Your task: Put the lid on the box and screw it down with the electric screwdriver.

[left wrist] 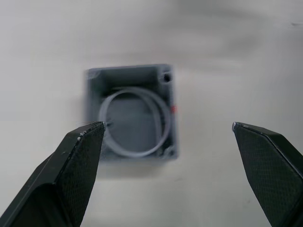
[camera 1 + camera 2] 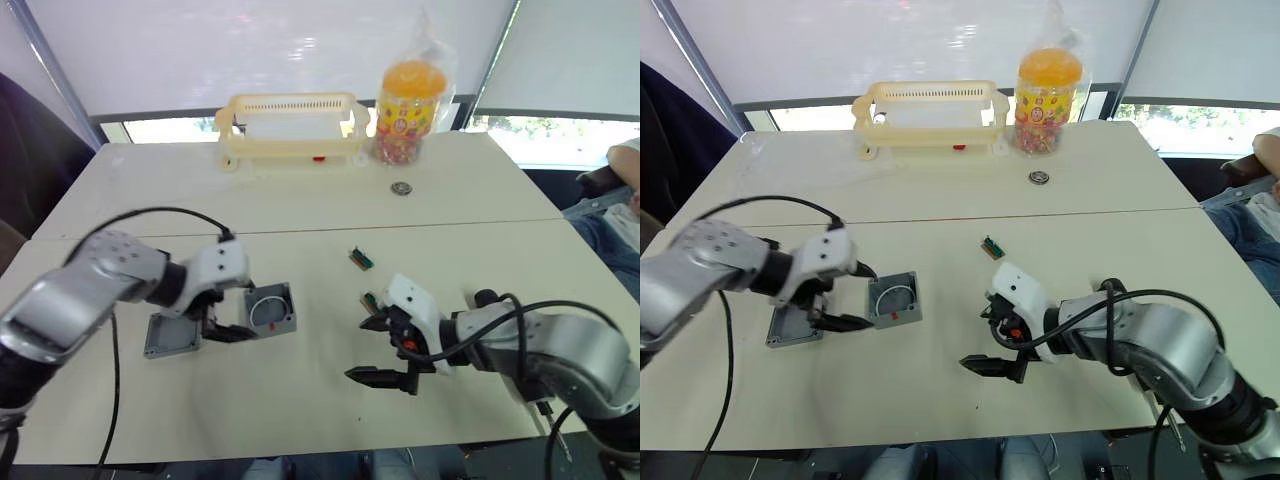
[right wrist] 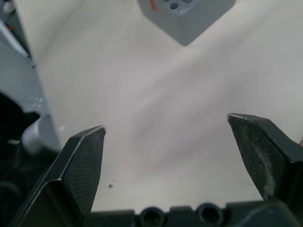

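Looking down over the table (image 2: 300,400), we see the box (image 2: 272,309) sitting open side up on the left half, a white ring inside it and a small red mark on its wall. The lid (image 2: 172,335) lies flat just beside it, further toward the left edge and partly under our left arm. Our left gripper (image 2: 228,322) hangs low by the box, between it and the lid, its two black fingers spread wide apart and holding nothing; in the left wrist view the box (image 1: 134,112) sits between and beyond the two fingertips (image 1: 90,137). Our right gripper (image 2: 378,350) hovers over bare tabletop toward the near edge on the right half, well apart from the box, fingers likewise spread and empty. We cannot pick out the screwdriver with any certainty.

A small green piece (image 2: 361,259) lies near the middle of the table. Along the far edge stand a pale yellow basket (image 2: 290,125) and a jar with an orange lid (image 2: 410,100) wrapped in clear plastic, with a small round metal part (image 2: 401,188) in front of the jar.
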You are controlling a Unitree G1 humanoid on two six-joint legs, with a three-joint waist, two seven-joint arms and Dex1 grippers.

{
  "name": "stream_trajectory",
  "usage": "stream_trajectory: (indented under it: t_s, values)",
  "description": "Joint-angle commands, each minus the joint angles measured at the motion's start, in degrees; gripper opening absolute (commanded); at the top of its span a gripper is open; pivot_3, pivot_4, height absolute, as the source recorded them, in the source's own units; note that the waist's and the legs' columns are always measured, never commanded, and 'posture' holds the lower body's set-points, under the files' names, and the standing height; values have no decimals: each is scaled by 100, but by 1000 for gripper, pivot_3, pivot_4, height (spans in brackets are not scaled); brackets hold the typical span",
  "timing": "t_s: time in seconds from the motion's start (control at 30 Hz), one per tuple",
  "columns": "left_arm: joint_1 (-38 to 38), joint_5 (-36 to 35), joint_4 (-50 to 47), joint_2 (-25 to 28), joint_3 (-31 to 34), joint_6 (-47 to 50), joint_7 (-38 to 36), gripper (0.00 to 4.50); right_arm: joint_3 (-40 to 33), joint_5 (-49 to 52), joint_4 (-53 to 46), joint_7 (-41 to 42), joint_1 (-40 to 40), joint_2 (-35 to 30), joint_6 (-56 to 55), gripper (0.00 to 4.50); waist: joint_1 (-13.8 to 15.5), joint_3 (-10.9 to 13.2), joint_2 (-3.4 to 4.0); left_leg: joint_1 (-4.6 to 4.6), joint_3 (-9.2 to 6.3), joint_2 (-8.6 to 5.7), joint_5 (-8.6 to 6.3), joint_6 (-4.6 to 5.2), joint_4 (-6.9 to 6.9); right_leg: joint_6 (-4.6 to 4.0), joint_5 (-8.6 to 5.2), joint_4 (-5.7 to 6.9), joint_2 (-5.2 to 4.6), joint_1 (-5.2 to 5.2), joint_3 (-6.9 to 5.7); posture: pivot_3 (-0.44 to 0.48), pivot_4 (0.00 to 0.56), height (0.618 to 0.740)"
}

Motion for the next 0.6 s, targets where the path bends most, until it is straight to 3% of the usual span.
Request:
stream_trajectory:
  t_s: [0.03,0.47,0.57,0.6]
  values:
    - [-322,435,103,-138,-375,23,-156,4432,-30,-306,-203,-286,191,233,-179,4500,-3,0,0,1,-1,1,0,0,0,0,0,3,1,1,0,0,150,740]
    - [-454,1168,656,-739,-861,-214,-399,4432,-158,-771,-347,-457,723,663,-441,4500,2,0,-1,5,-9,2,2,0,8,0,0,22,7,2,1,0,150,740]
    - [-398,1345,757,-813,-960,-427,-441,3601,-248,-767,-370,-476,664,706,-383,4500,1,0,-1,5,-10,2,2,-1,9,0,0,23,7,3,1,0,150,740]
    - [-397,1363,797,-871,-971,-420,-452,3122,-308,-731,-377,-483,625,740,-346,4500,1,0,-1,5,-10,2,2,-1,9,0,0,24,7,2,1,0,150,740]
